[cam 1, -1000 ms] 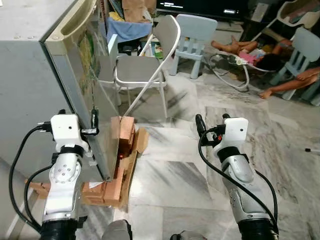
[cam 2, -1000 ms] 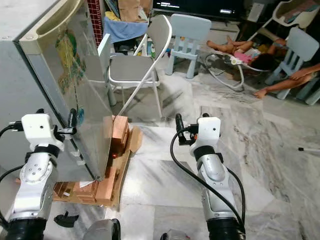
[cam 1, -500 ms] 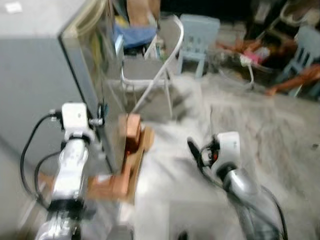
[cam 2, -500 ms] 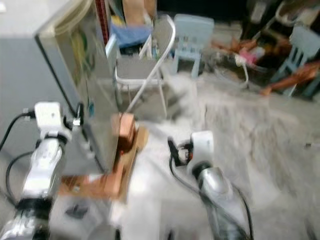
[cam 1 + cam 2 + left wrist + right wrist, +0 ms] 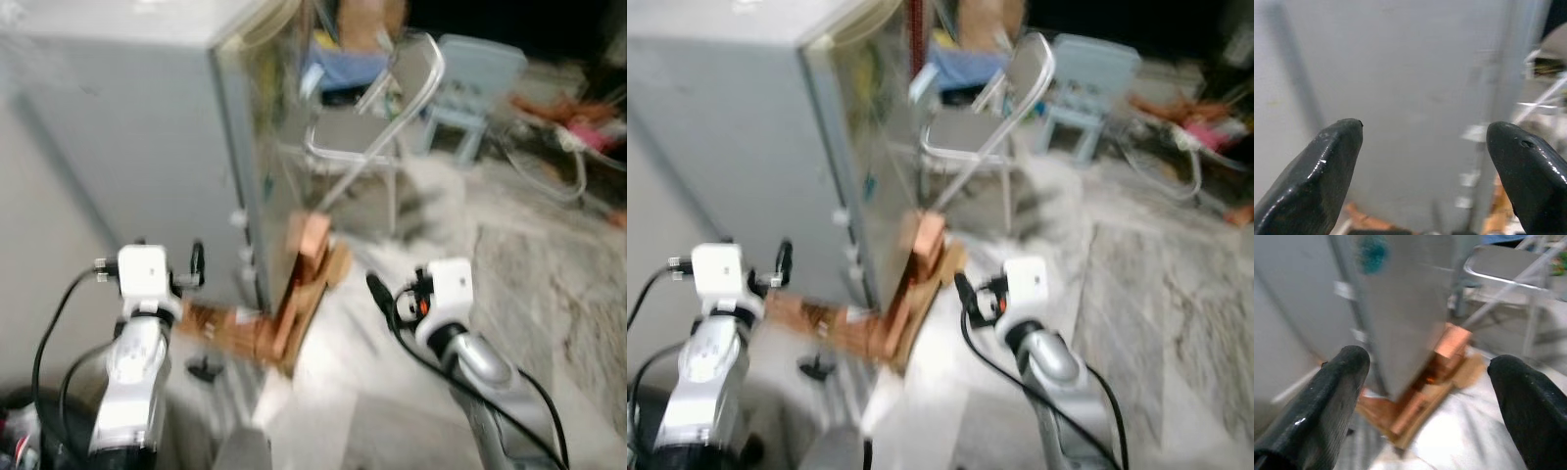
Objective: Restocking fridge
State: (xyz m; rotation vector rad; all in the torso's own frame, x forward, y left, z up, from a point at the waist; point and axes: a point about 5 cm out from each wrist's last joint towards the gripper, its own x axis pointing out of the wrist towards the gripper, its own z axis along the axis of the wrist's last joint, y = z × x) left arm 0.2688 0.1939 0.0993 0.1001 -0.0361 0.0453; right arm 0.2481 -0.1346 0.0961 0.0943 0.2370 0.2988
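Note:
The grey fridge stands ahead on the left, its door shut and facing right. It rests on a low wooden pallet. My left gripper is raised in front of the fridge's grey side, apart from it. In the left wrist view its fingers stand wide apart with nothing between them. My right gripper hangs over the floor to the right of the pallet, open and empty. Between its fingers, the right wrist view looks at the fridge's lower corner and the pallet. All views are blurred.
A grey folding chair stands just beyond the fridge door, with a pale blue child's chair behind it. A small dark object lies on the floor by the pallet. Marble floor stretches away to the right.
The camera has swung to the left, so the fridge now sits nearer the middle of the picture. Both arms have shifted across and a little lower, with fingers open.

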